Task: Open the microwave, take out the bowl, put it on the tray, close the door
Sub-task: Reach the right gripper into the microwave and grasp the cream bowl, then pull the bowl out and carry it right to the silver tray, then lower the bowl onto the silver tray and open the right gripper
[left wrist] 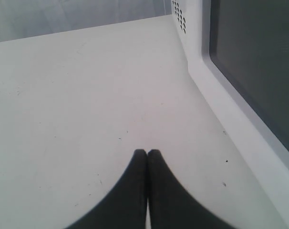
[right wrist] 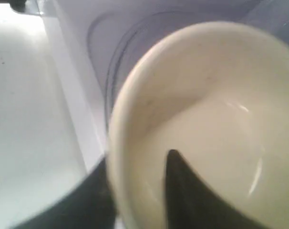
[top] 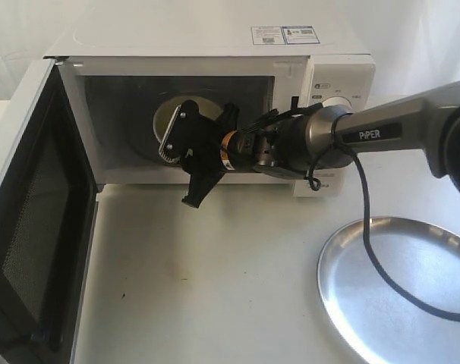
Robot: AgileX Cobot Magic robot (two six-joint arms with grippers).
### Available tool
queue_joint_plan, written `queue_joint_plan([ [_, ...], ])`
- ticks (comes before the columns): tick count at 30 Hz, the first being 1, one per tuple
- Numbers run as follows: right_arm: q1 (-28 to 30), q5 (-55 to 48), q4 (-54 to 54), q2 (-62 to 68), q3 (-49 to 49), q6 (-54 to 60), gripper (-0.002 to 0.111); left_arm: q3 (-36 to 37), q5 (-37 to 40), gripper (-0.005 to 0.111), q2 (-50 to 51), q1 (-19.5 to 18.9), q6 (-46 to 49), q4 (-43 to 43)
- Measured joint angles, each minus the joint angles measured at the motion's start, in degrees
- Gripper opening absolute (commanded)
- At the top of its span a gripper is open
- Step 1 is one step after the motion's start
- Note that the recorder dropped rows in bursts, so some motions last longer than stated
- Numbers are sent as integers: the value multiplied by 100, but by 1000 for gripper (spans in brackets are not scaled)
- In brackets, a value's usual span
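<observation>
Table point(top: 215, 288) | door point(top: 33, 227) wide open | right tool point(right wrist: 137, 164) clamps bowl point(right wrist: 216, 95) rim | left tool point(left wrist: 147, 153) together

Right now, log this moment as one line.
door open | bowl in microwave, rim between right jaws | tray without bowl | left jaws shut

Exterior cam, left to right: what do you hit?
door → bowl → knob → tray
</observation>
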State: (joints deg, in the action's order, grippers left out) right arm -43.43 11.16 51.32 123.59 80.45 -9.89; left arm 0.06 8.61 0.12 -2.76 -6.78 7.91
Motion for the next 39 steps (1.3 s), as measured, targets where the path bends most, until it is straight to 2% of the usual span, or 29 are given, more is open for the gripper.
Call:
queue_joint_plan([
  [9, -296, 147, -2, -314, -359, -131, 0, 0, 1, 0, 0, 0, 0, 0],
  [12, -555, 136, -2, -799, -913, -518, 0, 0, 1, 0, 0, 0, 0, 0],
  [16, -788, 28, -2, -1780, -1931, -1718, 0, 0, 1, 0, 0, 0, 0, 0],
  [21, -839, -113, -2, -3018, -3292, -2141, 0, 0, 1, 0, 0, 0, 0, 0],
  [27, -850, -1487, -760, -4164, -4461, -2263, 0, 0, 1, 0, 0, 0, 0, 0],
  [31, -850, -2351, -867, -4718, -4977, -2750, 0, 0, 1, 0, 0, 0, 0, 0],
  [34, -850, -3171, -466, -4848, -5197, -3358, 0, 0, 1, 0, 0, 0, 0, 0],
  [39, -850, -4154, 660, -4858, -5511, -5016, 0, 0, 1, 0, 0, 0, 0, 0],
])
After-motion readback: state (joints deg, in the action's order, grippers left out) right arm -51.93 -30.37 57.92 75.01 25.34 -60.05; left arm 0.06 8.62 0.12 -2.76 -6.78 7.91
